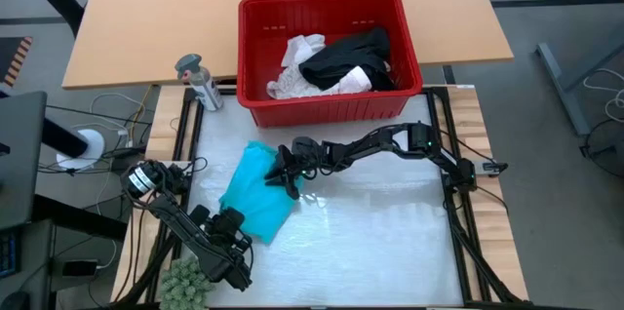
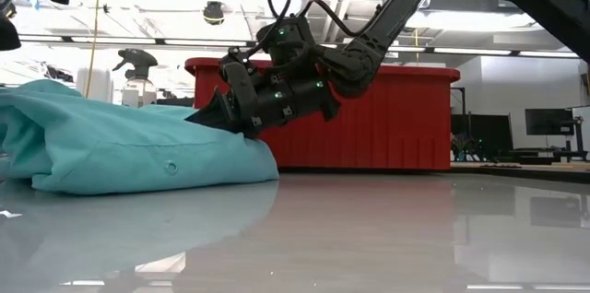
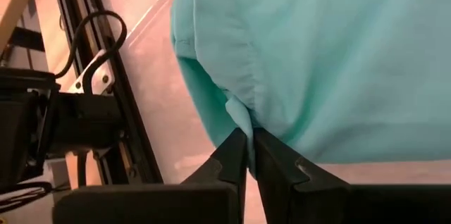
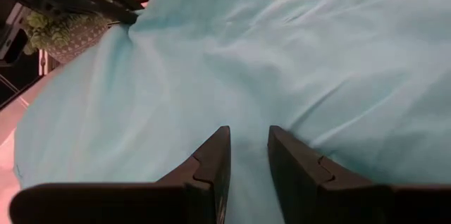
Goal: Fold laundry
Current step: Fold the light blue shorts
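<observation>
A teal garment (image 1: pixel 255 193) lies folded in a thick bundle on the glossy table (image 1: pixel 380 237), left of centre. My left gripper (image 1: pixel 240 223) is at the garment's near left corner, shut on a bit of cloth (image 3: pixel 248 136). My right gripper (image 1: pixel 280 180) reaches in from the right and lies on the garment's right side, its fingers open (image 4: pixel 248 139). In the low view it sits on top of the bundle's right end (image 2: pixel 210 114). More laundry, a black piece (image 1: pixel 353 55) and white pieces (image 1: pixel 297 61), lies in the red basket (image 1: pixel 331 105). My left gripper pinches a small tuck at the garment's hemmed edge (image 3: pixel 238 113) between its two fingertips. It comes from the table's near left, slanting down. The rest of the garment lies slack on the table. My right gripper's open fingertips (image 4: pixel 215 143) rest on the garment's top layer (image 4: pixel 248 111) near its right edge, coming almost level from the far right. The cloth lies between and under the fingers, not gathered, and the bundle stays on the table.
The red basket stands just beyond the table's far edge. A spray bottle (image 1: pixel 200 81) stands at the far left, a small green fuzzy plant (image 1: pixel 185 276) at the near left corner beside my left arm. The table's right half (image 1: pixel 390 242) is bare.
</observation>
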